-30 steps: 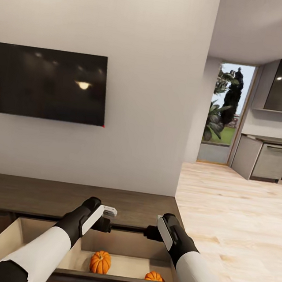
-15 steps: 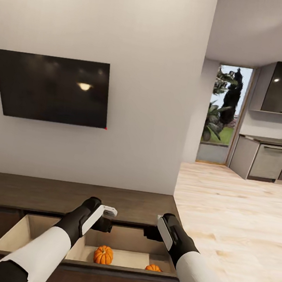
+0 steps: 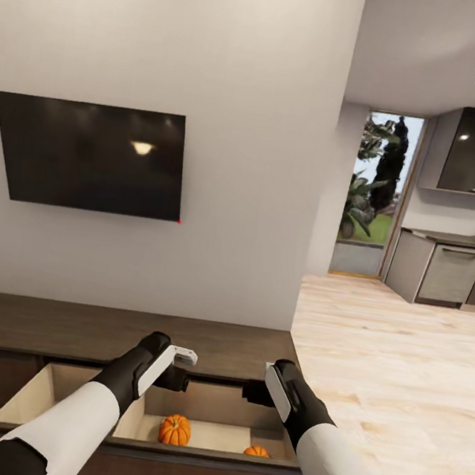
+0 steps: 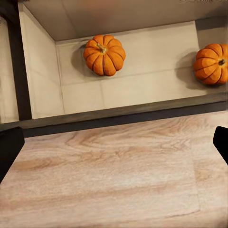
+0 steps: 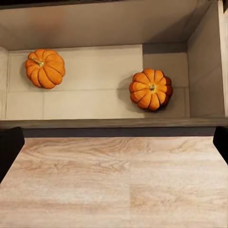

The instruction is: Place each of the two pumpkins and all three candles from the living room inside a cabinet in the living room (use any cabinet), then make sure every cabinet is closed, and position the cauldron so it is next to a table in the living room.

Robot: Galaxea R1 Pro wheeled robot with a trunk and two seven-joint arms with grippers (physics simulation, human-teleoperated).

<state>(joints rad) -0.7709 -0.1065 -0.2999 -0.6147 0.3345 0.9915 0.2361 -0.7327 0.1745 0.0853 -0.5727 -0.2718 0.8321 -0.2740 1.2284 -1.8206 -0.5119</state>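
Here, both pumpkins, the larger one and the smaller one, sit apart inside the pulled-out drawer of the long dark cabinet, stowed as the task asks. My left pincer and right pincer hover empty in front of the drawer's near edge; whether either is spread or clenched, I cannot tell. The drawer seems left open for the candles.

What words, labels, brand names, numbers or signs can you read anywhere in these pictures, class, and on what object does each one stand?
None can be read.
The television screen is blank, dark glass with no logo showing.
The pumpkins, the open cabinet drawer and the kitchen units carry no markings.
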